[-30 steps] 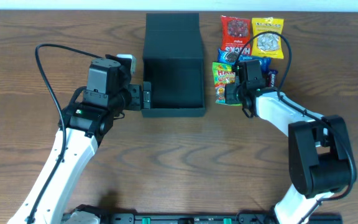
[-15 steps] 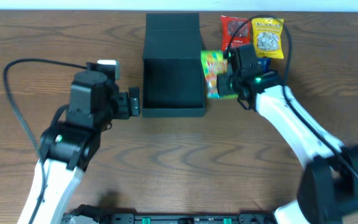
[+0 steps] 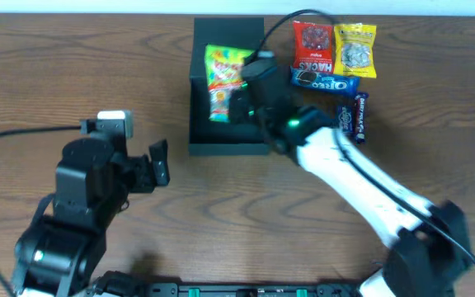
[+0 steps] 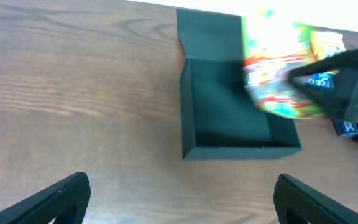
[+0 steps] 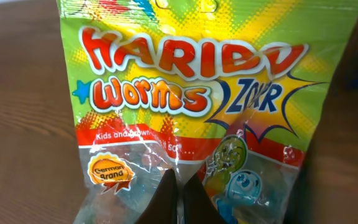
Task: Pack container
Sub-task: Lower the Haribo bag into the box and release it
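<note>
Hovering at the near left, the left gripper stands spread wide and empty, apart from the container. The container is a dark teal-green matte box at mid-table, open on top, its flap lid lying flat on the far side. Over its interior the right gripper pinches a Haribo Worms bag by its lower edge. Snack packets lie far right.

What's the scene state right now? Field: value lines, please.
container: open, lid flap folded back, no items seen inside
Haribo Worms packet: held over the container's opening
right gripper: shut on the packet's clear end
left gripper: open, holding nothing, left of the container
table, right of container: red Hacks packet, yellow packet, Oreo pack, dark blue bars
</note>
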### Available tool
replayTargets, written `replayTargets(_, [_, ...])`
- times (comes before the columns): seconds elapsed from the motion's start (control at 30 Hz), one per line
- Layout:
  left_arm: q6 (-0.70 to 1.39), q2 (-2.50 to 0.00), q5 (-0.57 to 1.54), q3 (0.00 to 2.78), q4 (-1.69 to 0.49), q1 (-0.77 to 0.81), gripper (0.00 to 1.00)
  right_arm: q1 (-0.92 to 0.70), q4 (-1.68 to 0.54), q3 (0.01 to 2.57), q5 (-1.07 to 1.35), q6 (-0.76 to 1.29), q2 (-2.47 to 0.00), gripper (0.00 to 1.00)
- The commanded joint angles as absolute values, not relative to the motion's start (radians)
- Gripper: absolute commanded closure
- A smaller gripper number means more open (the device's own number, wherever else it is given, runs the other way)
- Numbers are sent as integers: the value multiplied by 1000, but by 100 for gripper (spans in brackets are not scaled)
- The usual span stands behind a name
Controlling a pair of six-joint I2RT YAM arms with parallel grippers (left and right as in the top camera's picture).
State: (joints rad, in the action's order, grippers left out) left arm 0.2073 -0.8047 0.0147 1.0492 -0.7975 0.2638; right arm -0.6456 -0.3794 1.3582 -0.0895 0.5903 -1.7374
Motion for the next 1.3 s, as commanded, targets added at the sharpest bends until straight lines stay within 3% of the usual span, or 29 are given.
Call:
replayTargets(0.0, [218, -762, 1, 1052, -828, 262, 5, -670, -340, 1363, -144, 698, -1794, 99])
replayTargets(0.4, [217, -740, -2, 1052, -880, 262, 5, -722, -286, 1364, -197, 751, -1870, 99])
replayTargets(0.43, [217, -740, -9, 1052, -879, 262, 5, -726, -283, 1364, -145, 732, -1869, 78])
replayTargets(0.47, [217, -740, -12, 1052, -878, 262, 5, -727, -284, 1372, -92, 685, -1862, 48])
replayTargets(0.57, [217, -740, -39, 1052, -871, 262, 5, -713, -300, 1392, -81, 604, -1811, 1])
replayTargets(0.73, [216, -757, -94, 1052, -826, 262, 5, -625, -299, 1399, -206, 492, -1659, 1])
replayTargets(0.87, [217, -826, -103, 1052, -727, 262, 5, -471, -300, 1399, -339, 289, -1591, 1])
replayTargets(1.07, [217, -1044, -25, 1052, -574, 262, 5, -221, -310, 1399, -284, 242, -1662, 1])
replayTargets(1.27, [223, -1234, 47, 1052, -441, 263, 5, -121, -175, 1416, -137, 146, -1824, 1])
